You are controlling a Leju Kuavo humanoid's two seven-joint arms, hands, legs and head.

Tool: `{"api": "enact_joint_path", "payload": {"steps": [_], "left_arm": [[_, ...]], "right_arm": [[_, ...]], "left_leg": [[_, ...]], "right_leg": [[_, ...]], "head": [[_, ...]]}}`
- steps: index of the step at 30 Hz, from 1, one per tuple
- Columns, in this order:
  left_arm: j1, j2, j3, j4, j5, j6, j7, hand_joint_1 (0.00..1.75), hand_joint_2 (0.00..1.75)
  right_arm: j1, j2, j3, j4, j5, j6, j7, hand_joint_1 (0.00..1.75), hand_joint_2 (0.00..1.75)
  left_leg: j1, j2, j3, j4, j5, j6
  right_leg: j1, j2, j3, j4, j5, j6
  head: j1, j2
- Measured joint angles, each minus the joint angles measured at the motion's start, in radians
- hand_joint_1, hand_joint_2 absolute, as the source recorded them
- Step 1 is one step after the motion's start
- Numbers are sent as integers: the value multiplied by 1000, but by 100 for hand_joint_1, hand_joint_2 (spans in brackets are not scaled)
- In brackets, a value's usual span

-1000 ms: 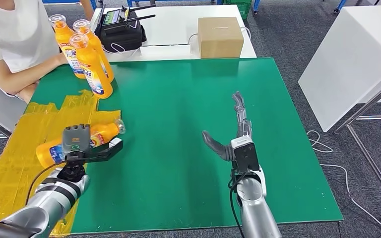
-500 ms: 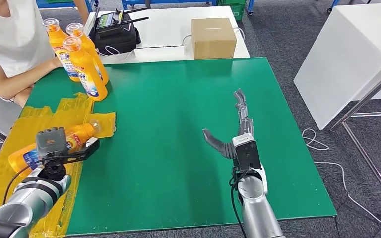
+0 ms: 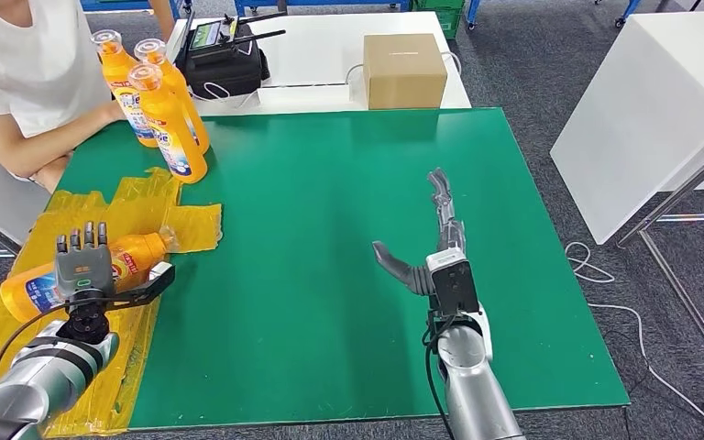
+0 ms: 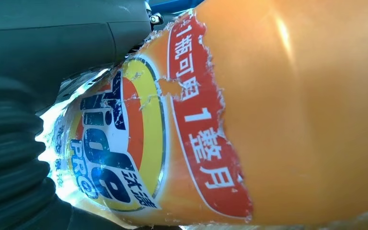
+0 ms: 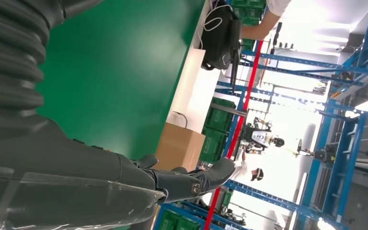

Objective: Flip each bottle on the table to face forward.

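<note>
**Green table – contents, largest first**

Green table (image 3: 330,238) – landmark for all entries. Yellow sheet (image 3: 27,257) – taped over the table's left edge. Cardboard box (image 3: 406,69) – beyond the table's far edge, on a white surface. Three upright orange bottles (image 3: 167,119) – clustered at the table's far-left corner, beside a seated person (image 3: 27,73). Lying orange bottle (image 3: 137,252) – on the yellow sheet, under the open left hand (image 3: 87,266). Right hand (image 3: 426,243) – over the table's middle, fingers extended, holding nothing.

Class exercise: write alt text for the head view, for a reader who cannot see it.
The left hand is open over a lying orange detergent bottle on yellow tape; the right hand hovers open over the green table. Three bottles stand beside a seated person.
</note>
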Motion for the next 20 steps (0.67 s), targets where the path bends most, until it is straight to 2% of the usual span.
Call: {"api": "enact_joint_path", "payload": {"steps": [10, 20], "left_arm": [[23, -41, 49, -4, -1, 87, -95, 0, 175], [86, -64, 98, -119, -1, 96, -133, 0, 175]], "right_arm": [[0, -2, 17, 16, 11, -4, 2, 0, 175], [0, -6, 21, 31, 12, -13, 3, 0, 175]], "left_leg": [[0, -3, 0, 0, 0, 0], [0, -3, 0, 0, 0, 0]], "right_leg": [[0, -2, 0, 0, -1, 1], [0, -2, 0, 0, -1, 1]], "head": [[0, 0], [0, 0]]}}
